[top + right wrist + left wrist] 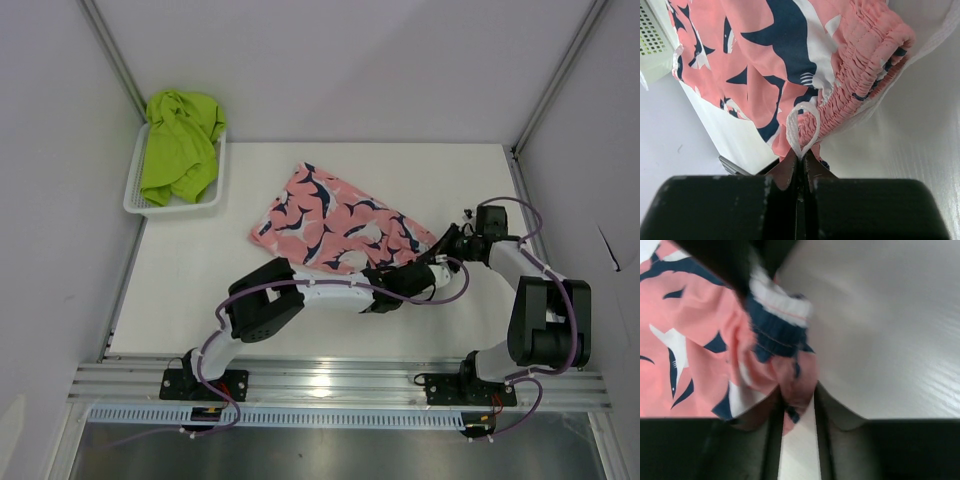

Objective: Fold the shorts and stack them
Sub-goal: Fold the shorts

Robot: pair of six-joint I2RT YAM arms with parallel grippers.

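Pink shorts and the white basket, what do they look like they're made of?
The pink shorts look like thin matte woven fabric, cotton or synthetic I can't tell: they drape, and the waistband puckers over elastic. The white basket looks like rigid, smooth plastic with perforated walls.

Table (pixel 200 300): white, matte top with a faint wood-grain texture in the wrist views. It fills the middle of the top view; grey walls on three sides, an aluminium rail (pixel 340 385) along its lower edge.

Directly on it:
- pink shorts (pixel 335 220), navy-and-white fish print, centre to right of centre, spread out and lying at a slant. Elastic waistband at the lower right end, bunched.
- white mesh plastic basket (pixel 132 190), upper left corner, against the left wall, well apart from the pink shorts.
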